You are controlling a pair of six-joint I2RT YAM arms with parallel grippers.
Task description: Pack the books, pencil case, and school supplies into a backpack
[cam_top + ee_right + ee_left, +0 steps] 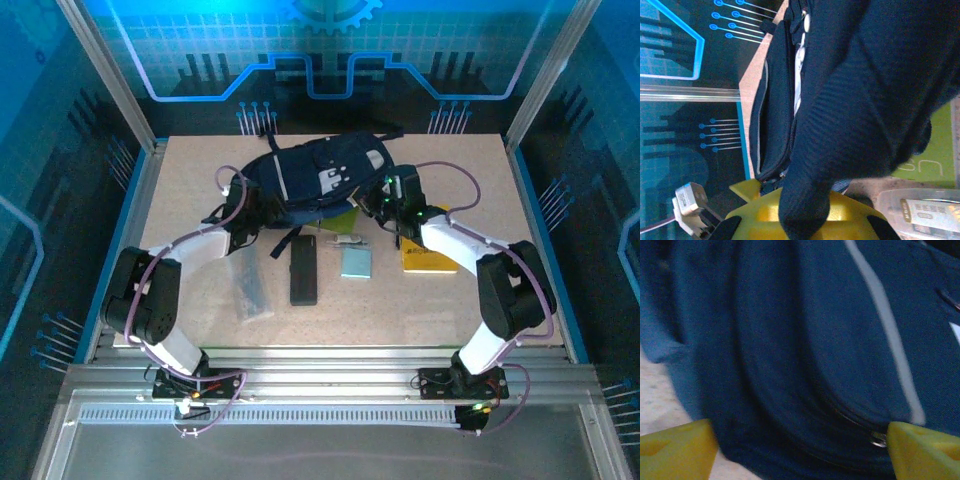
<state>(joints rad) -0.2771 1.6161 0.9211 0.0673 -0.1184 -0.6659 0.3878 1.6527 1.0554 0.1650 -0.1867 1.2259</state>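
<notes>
Currently the backpack (320,170) is found at 12 o'clock; its fabric is pinched by the right gripper (805,220), and the left gripper (800,452) is spread wide at its 9 o'clock flank. A deep bite of fabric should probably be taken before the mouth is pulled open.

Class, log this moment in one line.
left gripper: open at backpack | right gripper: draped in fabric, grip unclear | pencil case, ruler, pad: on table
</notes>
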